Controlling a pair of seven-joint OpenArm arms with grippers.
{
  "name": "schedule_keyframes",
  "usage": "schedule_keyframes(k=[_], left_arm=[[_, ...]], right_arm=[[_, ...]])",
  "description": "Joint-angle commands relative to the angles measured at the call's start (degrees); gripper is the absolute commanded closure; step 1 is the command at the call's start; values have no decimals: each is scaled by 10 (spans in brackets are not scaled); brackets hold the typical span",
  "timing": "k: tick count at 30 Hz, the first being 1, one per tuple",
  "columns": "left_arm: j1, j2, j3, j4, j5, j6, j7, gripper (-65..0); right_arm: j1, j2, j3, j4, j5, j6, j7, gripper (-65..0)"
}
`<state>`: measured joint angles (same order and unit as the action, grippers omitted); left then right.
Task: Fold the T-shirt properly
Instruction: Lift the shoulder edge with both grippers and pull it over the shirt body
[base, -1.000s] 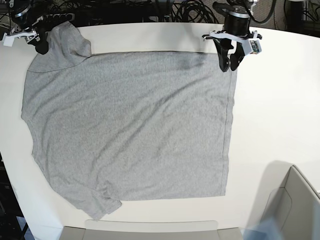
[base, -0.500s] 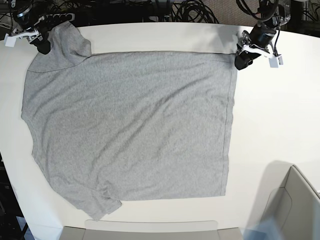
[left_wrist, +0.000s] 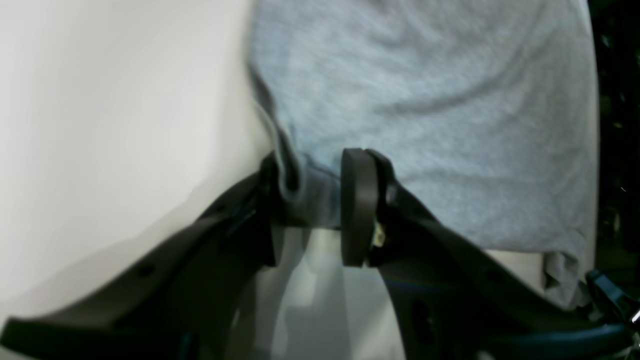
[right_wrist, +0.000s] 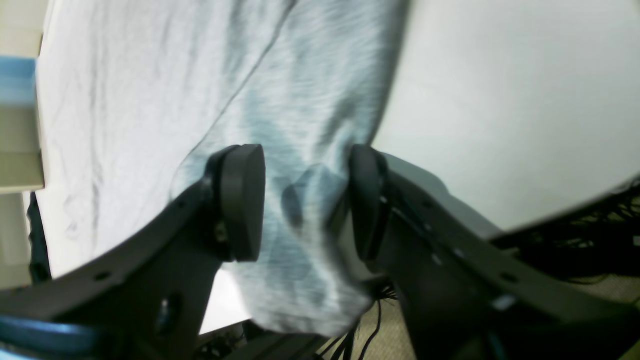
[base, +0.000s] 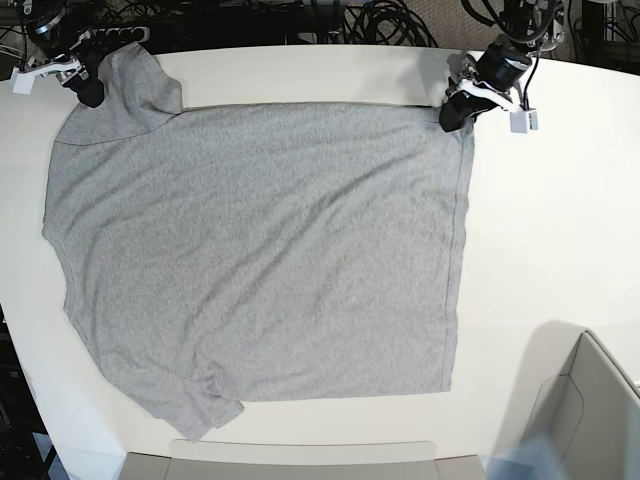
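The light-grey T-shirt (base: 260, 250) lies spread flat, plain side up, on the white table (base: 560, 230). My left gripper (base: 455, 112) is at the shirt's far right hem corner. In the left wrist view the left gripper (left_wrist: 315, 205) stands open, with the bunched corner of the T-shirt (left_wrist: 425, 100) between its fingers. My right gripper (base: 85, 88) is at the far left sleeve. In the right wrist view the right gripper (right_wrist: 305, 200) is partly open, and the sleeve of the T-shirt (right_wrist: 150, 100) hangs loosely between its pads.
A grey open box (base: 590, 410) stands at the near right corner. Black cables (base: 380, 20) lie beyond the table's far edge. A pale chair back or ledge (base: 300, 460) sits at the near edge, below the shirt.
The left gripper swung right off the shirt's corner, tilted over, then came back left onto that corner. The right gripper stayed at the sleeve. The shirt has not shifted.
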<state>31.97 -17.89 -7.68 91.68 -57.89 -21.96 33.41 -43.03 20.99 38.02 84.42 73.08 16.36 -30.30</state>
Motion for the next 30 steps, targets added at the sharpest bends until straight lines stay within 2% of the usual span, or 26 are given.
schedule_keyframes(k=[1, 3, 6, 10, 11, 18, 21, 24, 27, 30], left_arm=[[3, -5, -2, 4, 6, 2, 7, -191], [2, -5, -2, 4, 5, 2, 5, -190], [-12, -5, 1, 4, 5, 2, 7, -166], [-19, -5, 2, 3, 3, 5, 7, -12], [-19, -5, 0, 3, 2, 5, 7, 0], [6, -5, -4, 7, 2, 4, 4, 0], [20, -5, -4, 10, 2, 3, 0, 0], [37, -5, -8, 12, 2, 2, -11, 0], [52, -5, -16, 13, 1, 2, -29, 0], [64, -6, -16, 35, 3, 2, -33, 0]], right_arm=[[-2, 9, 4, 8, 5, 8, -6, -273], [3, 9, 7, 8, 5, 9, -25, -242], [13, 9, 5, 7, 5, 9, -42, -152], [18, 9, 5, 4, 5, 9, -56, -13], [17, 9, 5, 5, 4, 9, -57, 0], [2, 9, 15, 24, -53, 9, -56, 0], [-9, 7, 35, 34, -53, 9, -56, 0], [-22, -9, 63, 54, -53, 9, -56, 0], [-26, -13, 84, 73, -60, 36, -57, 0], [-31, -12, 92, 74, -60, 50, -57, 0]])
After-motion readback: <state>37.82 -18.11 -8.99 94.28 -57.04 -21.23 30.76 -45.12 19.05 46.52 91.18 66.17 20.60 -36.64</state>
